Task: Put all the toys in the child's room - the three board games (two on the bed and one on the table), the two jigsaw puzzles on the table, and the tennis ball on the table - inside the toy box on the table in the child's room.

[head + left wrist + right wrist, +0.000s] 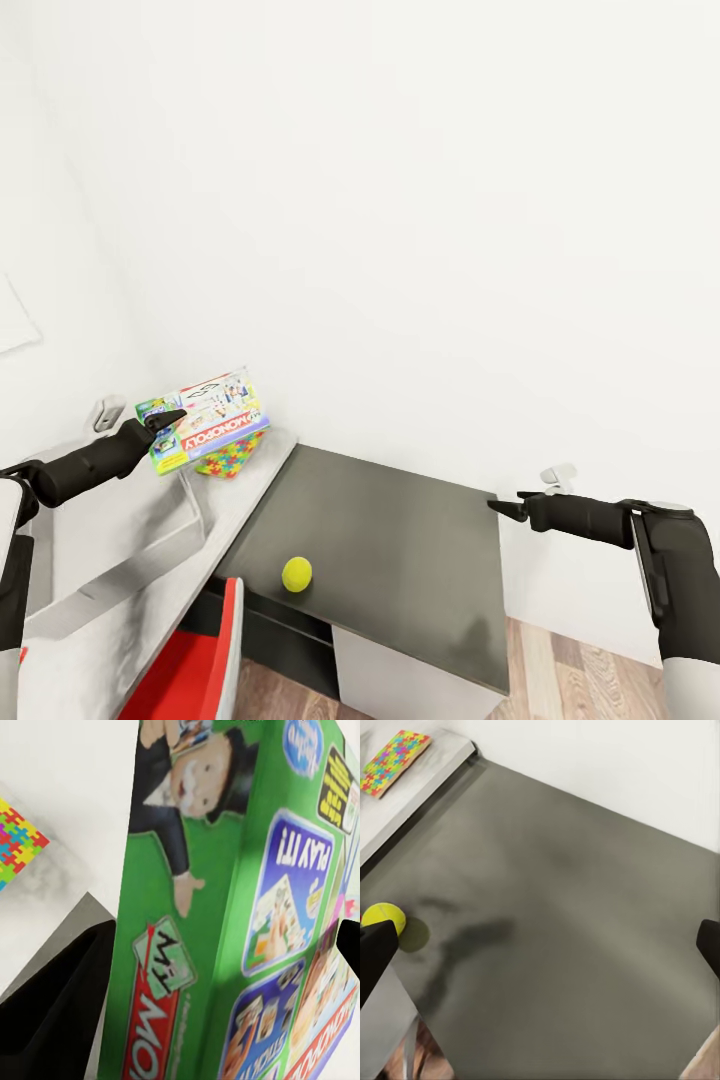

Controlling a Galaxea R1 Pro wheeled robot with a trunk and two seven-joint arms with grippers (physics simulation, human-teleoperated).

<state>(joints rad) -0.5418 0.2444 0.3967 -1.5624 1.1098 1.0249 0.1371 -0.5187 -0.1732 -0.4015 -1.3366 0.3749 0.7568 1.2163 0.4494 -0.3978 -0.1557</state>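
Three views, itemised.

Head view: left end effector (172, 420) clamped on a Monopoly board game (205, 417), box held tilted in the air above the light grey counter (245, 490), near the white wall. Jigsaw puzzle (232, 455), multicoloured, lies flat on that grey counter just under and behind the box. Tennis ball (297, 574) sits on the dark counter (400, 560), near its front-left edge, well apart from the puzzle. Right end effector (510, 508) hovers over the dark counter's right side, holding nothing; fingers look close together here. Red item (195, 665) at lower left, partly cut off; can't tell what it is.

Left wrist view: board game (225, 915) up close, green lid w/ mascot art, between the dark fingers (56, 1005). Puzzle (19, 844) corner visible on the pale surface beyond.

Right wrist view: right end effector (540, 945) spread wide, empty, fingertips (375, 956) at both frame edges. Dark counter (570, 907) below it. Ball (384, 921) just beside one fingertip, contact can't be told. Puzzle (394, 761) on the grey counter (412, 802) at far corner.
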